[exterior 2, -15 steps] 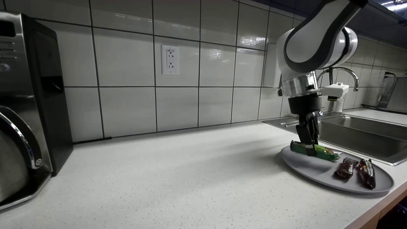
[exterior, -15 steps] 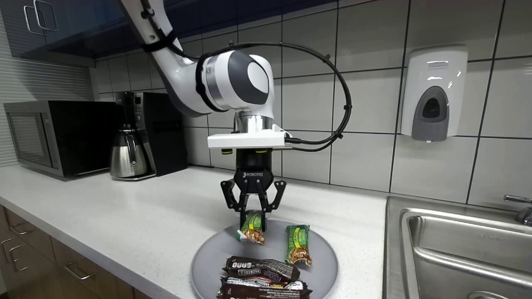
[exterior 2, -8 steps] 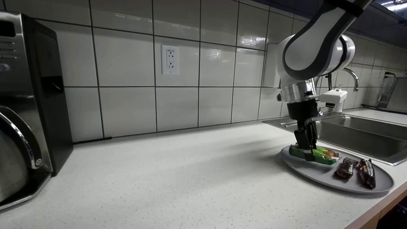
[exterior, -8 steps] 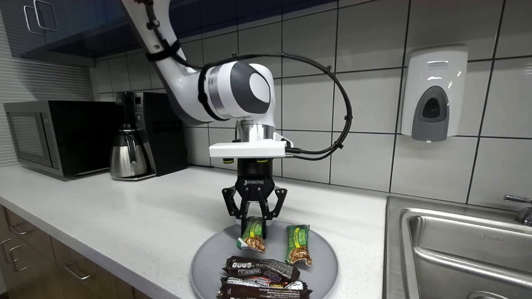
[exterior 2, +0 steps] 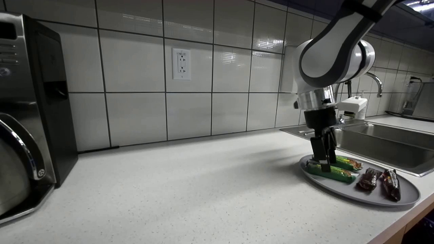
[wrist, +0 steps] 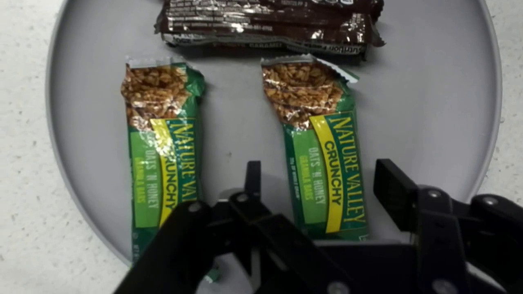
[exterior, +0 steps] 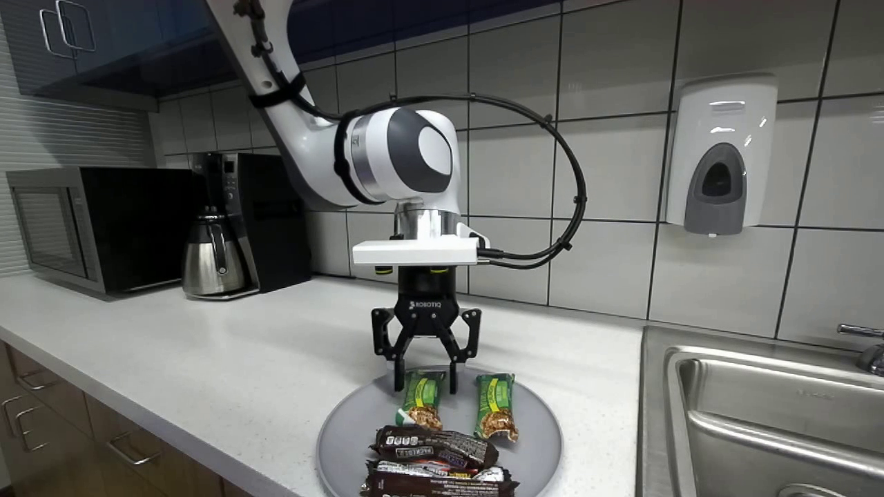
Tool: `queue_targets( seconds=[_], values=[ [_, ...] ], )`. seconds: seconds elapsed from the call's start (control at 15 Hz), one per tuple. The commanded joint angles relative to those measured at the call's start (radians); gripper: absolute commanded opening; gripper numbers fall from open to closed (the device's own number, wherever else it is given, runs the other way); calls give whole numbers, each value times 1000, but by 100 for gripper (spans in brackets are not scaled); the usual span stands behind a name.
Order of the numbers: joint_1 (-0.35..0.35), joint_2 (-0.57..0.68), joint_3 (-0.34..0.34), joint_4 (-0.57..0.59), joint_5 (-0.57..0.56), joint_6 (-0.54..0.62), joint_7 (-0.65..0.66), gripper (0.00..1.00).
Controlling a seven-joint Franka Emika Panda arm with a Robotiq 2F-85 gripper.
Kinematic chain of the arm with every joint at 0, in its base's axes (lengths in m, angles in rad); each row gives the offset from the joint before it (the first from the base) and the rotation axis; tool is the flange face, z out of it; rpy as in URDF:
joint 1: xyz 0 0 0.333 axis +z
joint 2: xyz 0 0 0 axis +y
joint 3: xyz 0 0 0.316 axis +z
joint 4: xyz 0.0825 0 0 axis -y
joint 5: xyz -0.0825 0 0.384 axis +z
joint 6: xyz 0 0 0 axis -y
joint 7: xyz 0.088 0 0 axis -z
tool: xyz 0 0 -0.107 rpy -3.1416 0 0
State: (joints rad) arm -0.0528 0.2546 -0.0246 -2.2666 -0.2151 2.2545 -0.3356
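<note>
Gripper: black, two-fingered, pointing down over the plate. Fingers spread wider than one granola bar, which lies between them with a gap on either side in the wrist view; nothing held.

Counter: white, finely speckled, running along a pale tiled wall.

Sink: stainless steel, set into the counter, near the plate.

Microwave: black side, steel-coloured front; toward the far end of the counter in an exterior view.

Coffee maker: black-sided, beside the microwave, with a steel carafe.

Plate: round, gray, low-rimmed, flat on the counter; bears wrapped snack bars.

Soap dispenser: white, gray front, mounted on the tiled wall.

Brown bars: glossy wrappers, two seen in an exterior view, side by side on the plate.

Granola bars: two, green wrappers, yellow band, lettered "Nature Valley Crunchy, Oats 'n Honey". The one between the fingers lies on the plate, its oat-pictured end just beside a brown bar; contact cannot be told. Second granola bar: alongside, apart from the first, outside the fingers, partly hidden by the gripper in the wrist view.
</note>
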Motion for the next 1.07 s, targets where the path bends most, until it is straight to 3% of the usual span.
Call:
queue_targets(
  seconds=[0.0, 1.0],
  values=[
    [-2, -11, 0, 18, 1, -7, 15, 99],
    [29, -185, 9, -90, 10, -12, 153, 100]
  ],
)
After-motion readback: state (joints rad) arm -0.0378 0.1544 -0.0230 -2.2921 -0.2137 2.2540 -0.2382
